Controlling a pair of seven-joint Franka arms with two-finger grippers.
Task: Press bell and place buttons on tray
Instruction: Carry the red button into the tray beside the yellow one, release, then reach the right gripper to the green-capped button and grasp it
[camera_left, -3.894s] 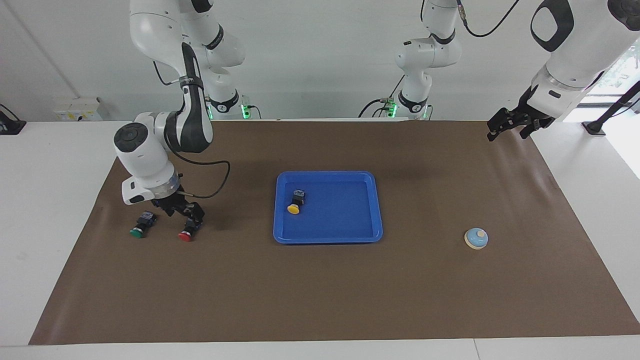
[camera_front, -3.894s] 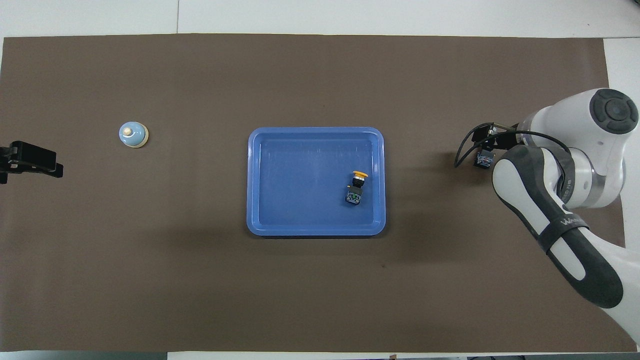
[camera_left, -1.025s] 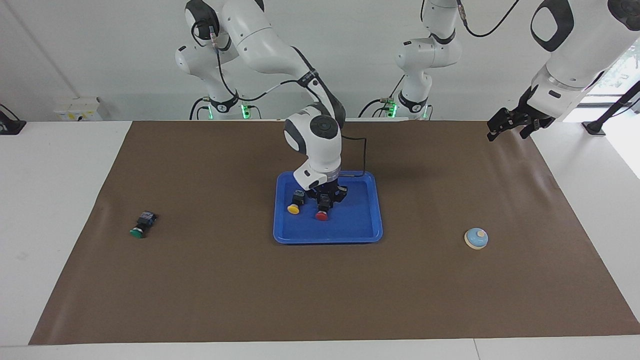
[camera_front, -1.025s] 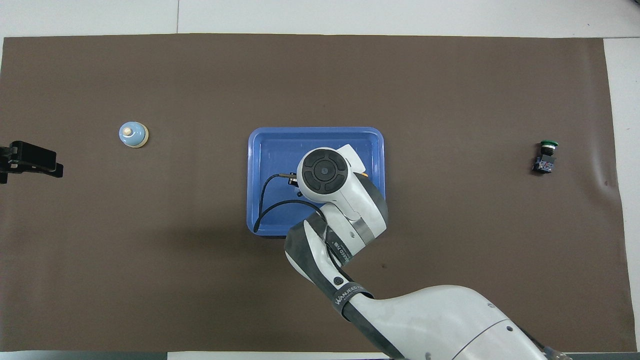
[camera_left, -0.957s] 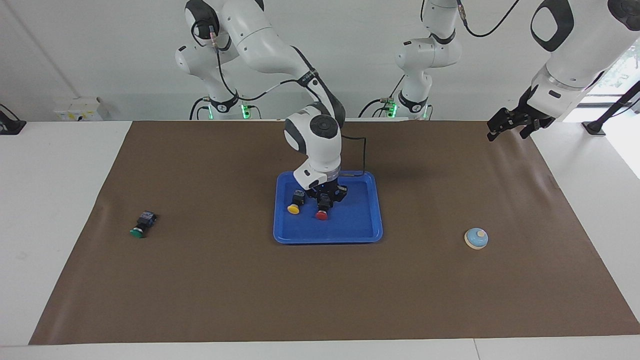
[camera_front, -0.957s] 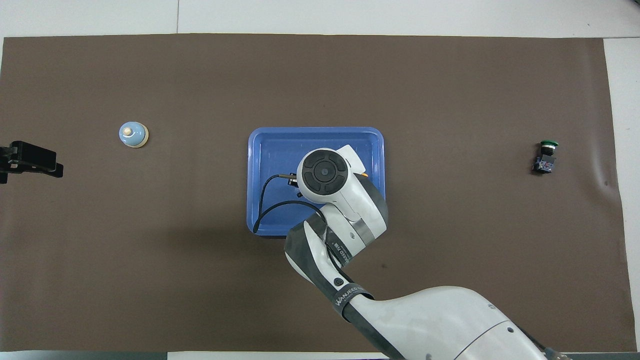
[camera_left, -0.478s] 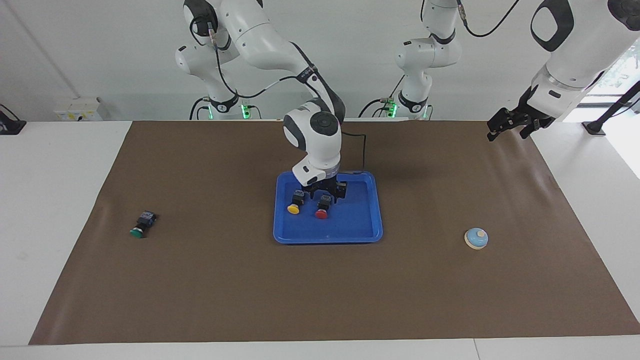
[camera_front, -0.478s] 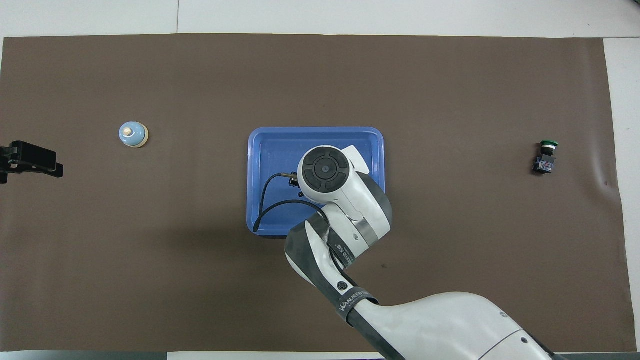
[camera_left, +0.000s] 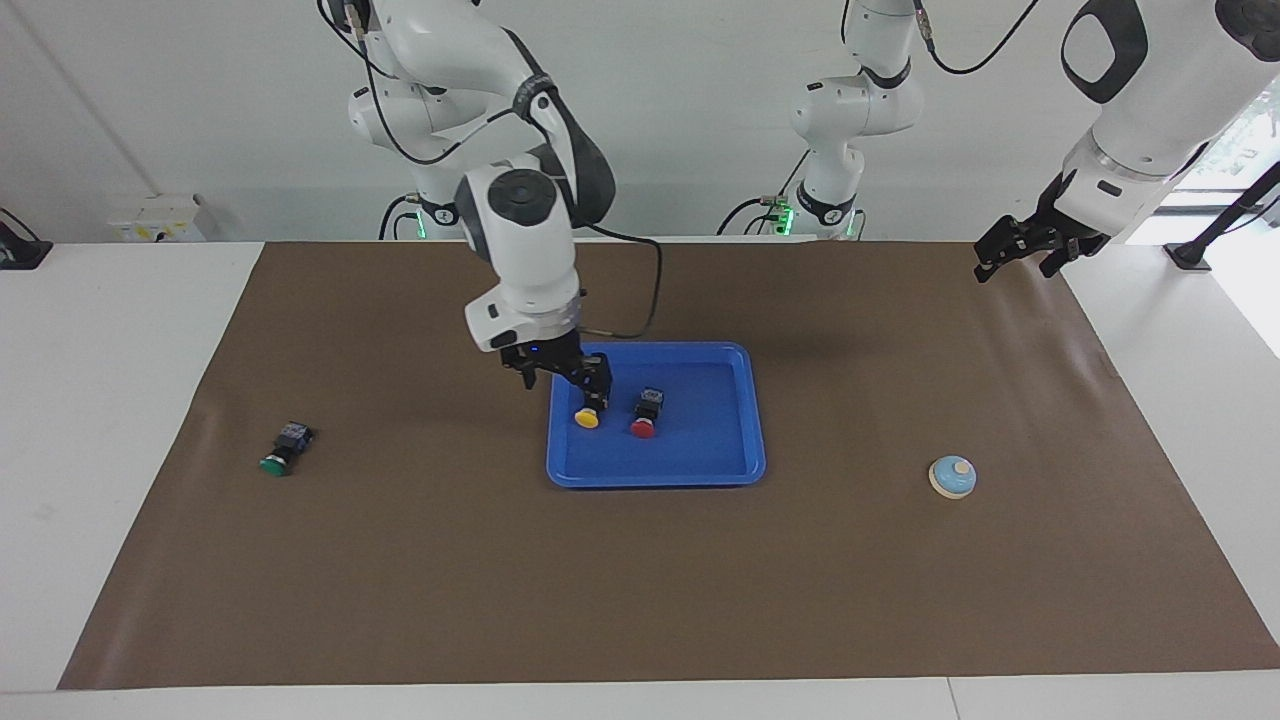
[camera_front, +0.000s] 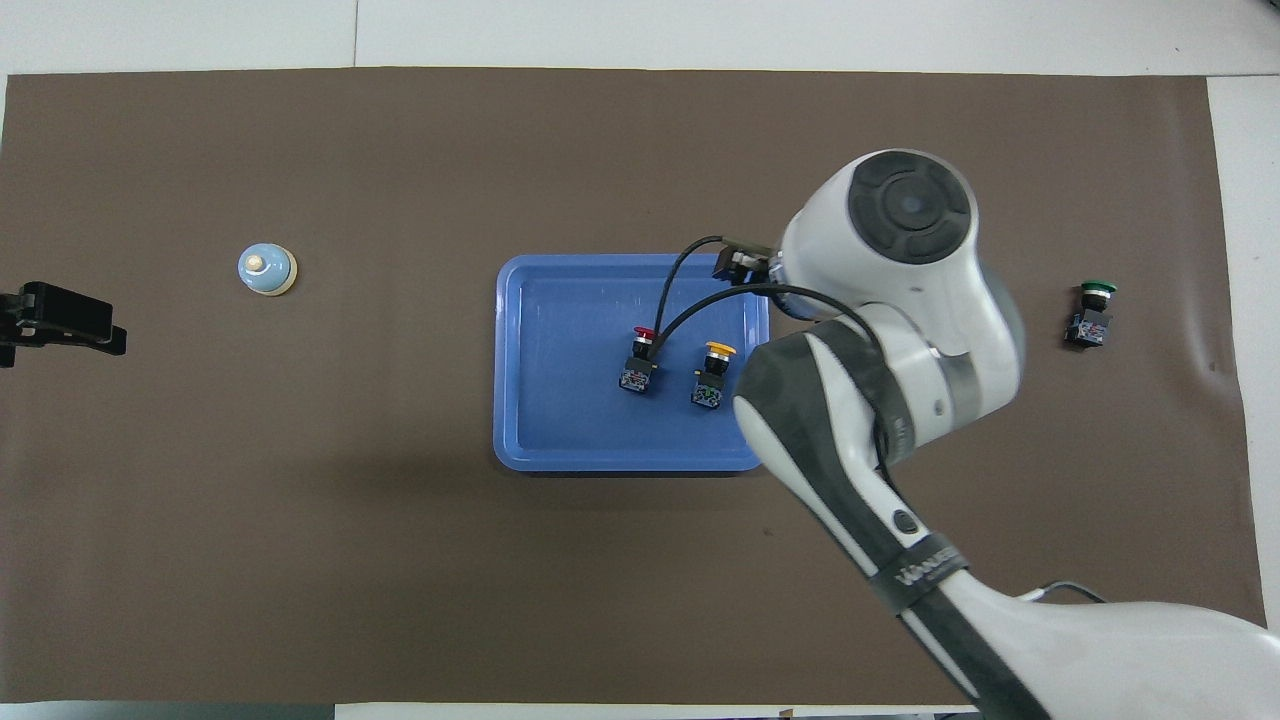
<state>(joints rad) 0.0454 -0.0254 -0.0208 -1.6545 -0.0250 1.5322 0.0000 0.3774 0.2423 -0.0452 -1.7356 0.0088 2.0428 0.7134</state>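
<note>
Moved: right gripper (camera_left: 565, 380) let go of the red button (camera_left: 646, 416), went up, fingers spread, over the tray (camera_left: 720, 465) edge.
Tray holds: red button beside yellow button (camera_left: 590, 410).
Green button (camera_left: 282, 451): on the mat (camera_left: 400, 560), right arm's end.
Bell (camera_left: 952, 477): left arm's end.
Left gripper (camera_left: 1020, 250): waiting, fingers spread, empty.

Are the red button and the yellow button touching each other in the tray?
Apart. The overhead view shows bare blue tray floor between the red button and the yellow button; the facing view shows it too.

From overhead, the right gripper (camera_left: 565, 378) sticks out from under its own arm; the left gripper (camera_front: 60, 326) is cut off by the edge.
</note>
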